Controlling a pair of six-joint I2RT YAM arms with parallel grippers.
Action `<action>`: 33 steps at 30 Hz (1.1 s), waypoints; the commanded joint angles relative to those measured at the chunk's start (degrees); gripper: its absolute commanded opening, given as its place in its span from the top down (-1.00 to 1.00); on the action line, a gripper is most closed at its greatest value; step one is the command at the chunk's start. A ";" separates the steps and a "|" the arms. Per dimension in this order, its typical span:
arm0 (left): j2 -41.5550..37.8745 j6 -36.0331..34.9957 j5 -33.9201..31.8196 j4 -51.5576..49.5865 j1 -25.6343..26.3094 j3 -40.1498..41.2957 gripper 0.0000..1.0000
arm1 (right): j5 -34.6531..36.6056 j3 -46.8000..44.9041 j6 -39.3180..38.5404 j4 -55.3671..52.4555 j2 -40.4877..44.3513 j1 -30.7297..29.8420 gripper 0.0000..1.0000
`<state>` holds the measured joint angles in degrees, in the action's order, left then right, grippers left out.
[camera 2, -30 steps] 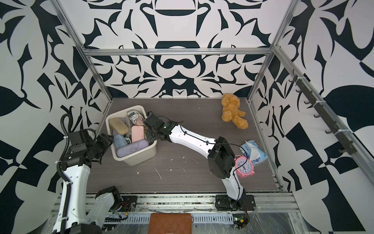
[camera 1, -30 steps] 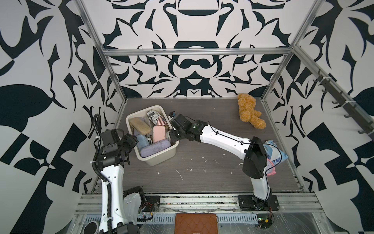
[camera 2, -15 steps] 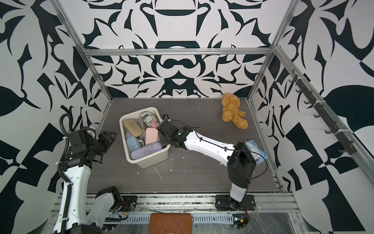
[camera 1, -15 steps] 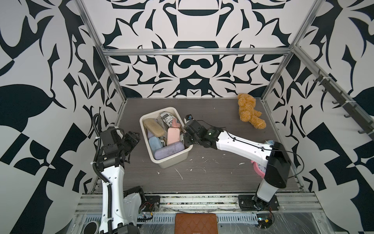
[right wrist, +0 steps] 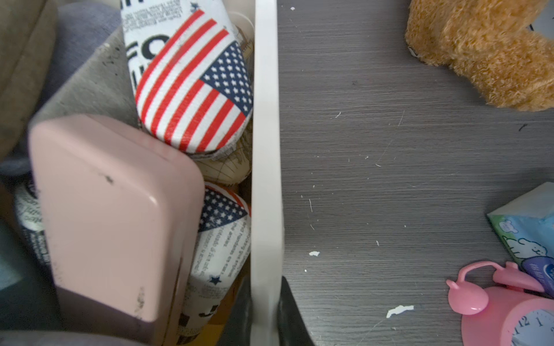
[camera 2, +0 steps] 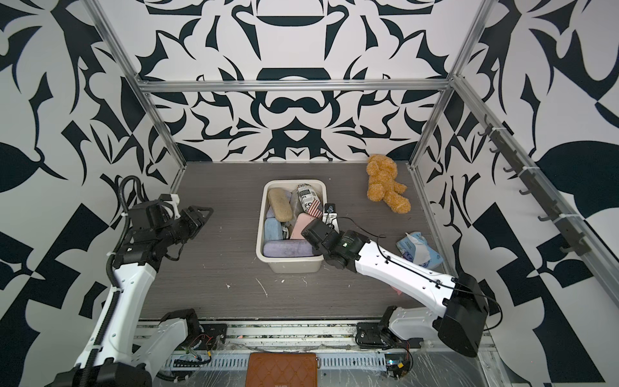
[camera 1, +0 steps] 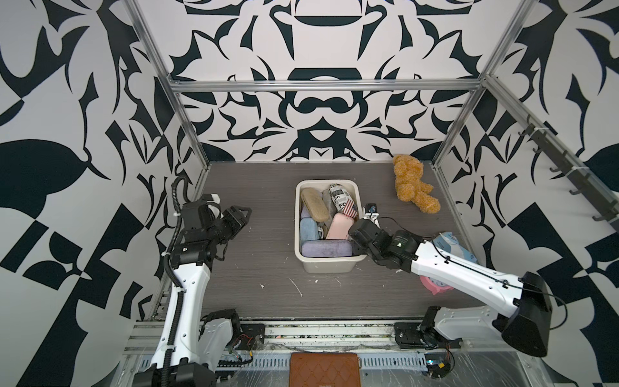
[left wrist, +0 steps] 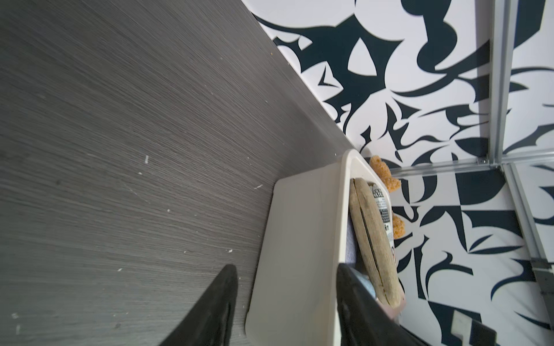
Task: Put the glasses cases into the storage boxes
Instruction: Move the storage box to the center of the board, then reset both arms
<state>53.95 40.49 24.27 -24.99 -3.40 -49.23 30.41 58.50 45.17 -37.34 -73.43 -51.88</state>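
The cream storage box [camera 1: 296, 228] stands mid-table, seen in both top views, rim [camera 2: 259, 228]. Inside lie glasses cases: tan [camera 1: 314, 204], newspaper/flag print [camera 1: 341, 201], pink [camera 1: 340, 226], blue [camera 1: 308, 229], lilac [camera 1: 326, 248]. My right gripper [camera 1: 357, 234] sits on the box's right wall. In the right wrist view its fingers [right wrist: 266, 323] flank the rim [right wrist: 266, 149] closely, beside the pink case [right wrist: 114, 209]. My left gripper [camera 1: 239, 216] hovers left of the box, apart from it. It stands open [left wrist: 284, 269] and empty, facing the box wall [left wrist: 299, 209].
A tan teddy bear [camera 1: 413, 182] lies at the back right. A blue-white packet [camera 1: 452, 246] and a pink alarm clock [camera 1: 435, 284] lie by the right wall under my right arm. A brown quilted wallet [camera 1: 324, 368] lies in front of the table's edge.
My right gripper has dragged the storage box with its cases from the left wall to mid-table. The left arm has stayed near the left wall.
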 commanded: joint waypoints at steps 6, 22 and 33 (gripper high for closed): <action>-1.02 -5.94 -3.80 0.90 4.72 -5.85 -0.98 | 2.34 5.25 -7.43 -2.54 7.84 0.04 -0.78; -10.13 -16.64 -22.43 22.58 6.39 18.06 -0.98 | 15.23 -16.61 -35.58 27.22 25.47 9.05 -0.99; -0.02 -36.66 -34.54 53.80 6.47 37.31 -0.98 | -8.40 -24.36 -46.09 46.15 8.81 33.01 -0.99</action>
<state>50.00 10.24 -5.87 13.98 2.96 -14.59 30.06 37.39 5.58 -1.63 -62.52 -22.55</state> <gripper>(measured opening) 0.992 0.995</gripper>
